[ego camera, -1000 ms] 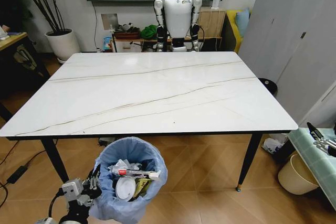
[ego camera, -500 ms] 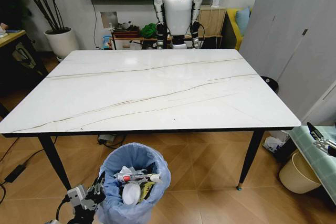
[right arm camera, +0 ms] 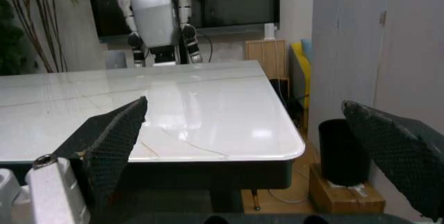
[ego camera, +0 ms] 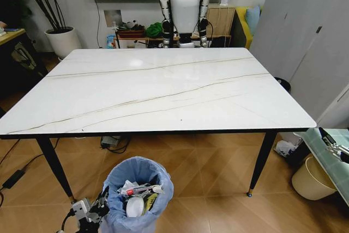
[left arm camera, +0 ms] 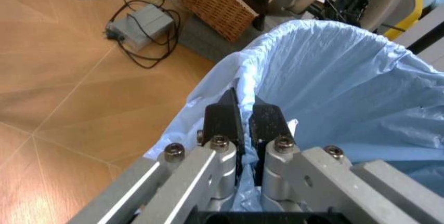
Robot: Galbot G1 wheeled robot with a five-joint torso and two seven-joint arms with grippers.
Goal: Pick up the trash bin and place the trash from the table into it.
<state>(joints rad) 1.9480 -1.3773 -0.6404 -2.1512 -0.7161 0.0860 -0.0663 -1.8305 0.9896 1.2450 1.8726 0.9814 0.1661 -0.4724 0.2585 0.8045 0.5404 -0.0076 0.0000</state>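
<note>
The trash bin (ego camera: pixel 137 195), lined with a crinkly light-blue bag, stands on the floor in front of the table (ego camera: pixel 158 88). Inside it lies the trash (ego camera: pixel 136 197): a slim red-black tube, a white disc, crumpled tissues and a yellow wrapper. My left gripper (ego camera: pixel 102 204) is shut on the bin's near-left rim. In the left wrist view its black fingers (left arm camera: pixel 222 122) pinch the bag-covered rim (left arm camera: pixel 244 76). My right gripper (ego camera: pixel 334 145) hangs at the far right, beside the table's corner, open; its dark pads (right arm camera: pixel 114 135) stand far apart with the table (right arm camera: pixel 173 109) between them.
A white humanoid robot (ego camera: pixel 184 9) stands behind the table. A beige bucket (ego camera: pixel 312 178) and a teal surface (ego camera: pixel 332 159) sit at the right. A potted plant (ego camera: pixel 61 39) is at the back left. Cables and a power adapter (left arm camera: pixel 139 24) lie on the wooden floor beside a wicker basket (left arm camera: pixel 222 5).
The whole head picture has shifted, so the camera has moved: the table sits a little higher and the bin lower. My left gripper stays clamped on the bin's rim.
</note>
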